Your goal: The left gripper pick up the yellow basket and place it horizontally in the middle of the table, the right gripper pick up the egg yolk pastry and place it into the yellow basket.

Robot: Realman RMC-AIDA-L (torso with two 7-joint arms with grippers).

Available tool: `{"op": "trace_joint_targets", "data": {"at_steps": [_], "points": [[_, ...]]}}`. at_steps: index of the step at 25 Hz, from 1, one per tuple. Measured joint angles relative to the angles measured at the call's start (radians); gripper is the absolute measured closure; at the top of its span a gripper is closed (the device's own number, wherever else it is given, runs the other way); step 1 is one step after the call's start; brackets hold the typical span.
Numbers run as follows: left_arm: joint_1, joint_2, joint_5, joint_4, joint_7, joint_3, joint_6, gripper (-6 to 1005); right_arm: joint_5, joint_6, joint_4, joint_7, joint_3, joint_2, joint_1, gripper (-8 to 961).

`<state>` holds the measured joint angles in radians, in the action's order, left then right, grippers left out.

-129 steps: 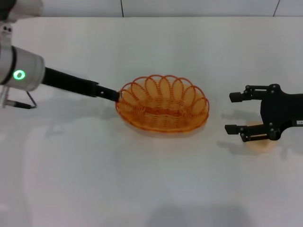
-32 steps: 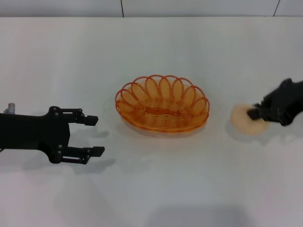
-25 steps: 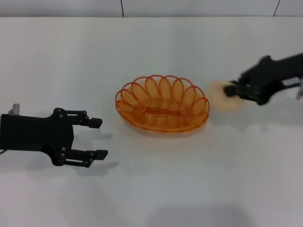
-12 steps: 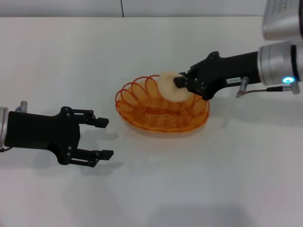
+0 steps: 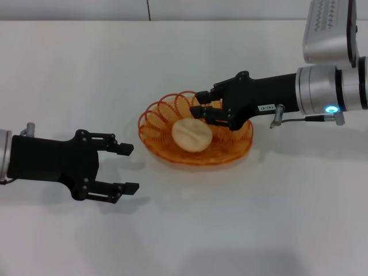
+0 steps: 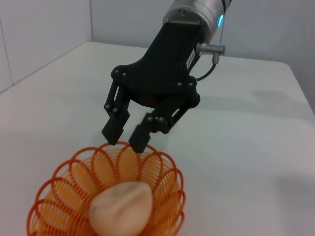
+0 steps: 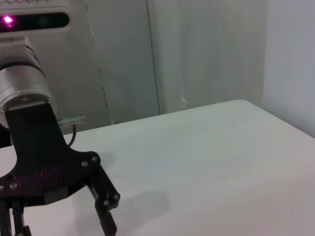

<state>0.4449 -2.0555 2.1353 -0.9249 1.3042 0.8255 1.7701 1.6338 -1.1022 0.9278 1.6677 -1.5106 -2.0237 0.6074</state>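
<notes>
At the middle of the tabletop [image 5: 184, 230]: one yellow basket [image 5: 167, 150], oval, long axis running left to right across my view, sitting flat.

Inside the basket: one egg yolk pastry [image 5: 192, 135], resting on the woven floor slightly toward the left of centre, crease showing on top. I see nothing gripping it.

Over the basket's far right rim: right gripper [image 5: 204, 107], fingers slightly open and empty, tips just above the loops. The pastry lies just ahead of and below those fingers, close by but apart from them. The left wrist view confirms this: the two fingers [image 6: 116, 129] hang above the rim with the pastry [image 6: 120, 206] lying free below them.

Left of the basket, well apart from it: left gripper [image 5: 127, 168], fingers wide, empty, pointed toward the basket and hovering low over the tabletop.

My judgement: both placements look done; the right arm is the nearer one and needs only to back out rightward, clear of the rim loops.
</notes>
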Motion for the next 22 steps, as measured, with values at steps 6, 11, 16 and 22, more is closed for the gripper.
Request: {"op": "trace_joint_targets", "data": {"at_steps": [6, 11, 16, 22], "points": [[0.0, 0.0, 0.0, 0.0, 0.0, 0.0, 0.0, 241, -0.002, 0.001, -0.001, -0.005, -0.003, 0.0, -0.007, 574], [0.0, 0.0, 0.0, 0.0, 0.0, -0.001, 0.001, 242, -0.013, -0.017, -0.002, -0.034, 0.015, 0.008, -0.025, 454], [0.0, 0.003, 0.0, 0.0, 0.0, -0.003, 0.0, 242, -0.015, -0.149, -0.044, -0.135, 0.15, 0.009, -0.061, 334], [0.0, 0.011, -0.005, 0.0, 0.003, -0.008, 0.0, 241, -0.003, -0.281, -0.127, -0.236, 0.275, 0.023, -0.08, 136]]}}
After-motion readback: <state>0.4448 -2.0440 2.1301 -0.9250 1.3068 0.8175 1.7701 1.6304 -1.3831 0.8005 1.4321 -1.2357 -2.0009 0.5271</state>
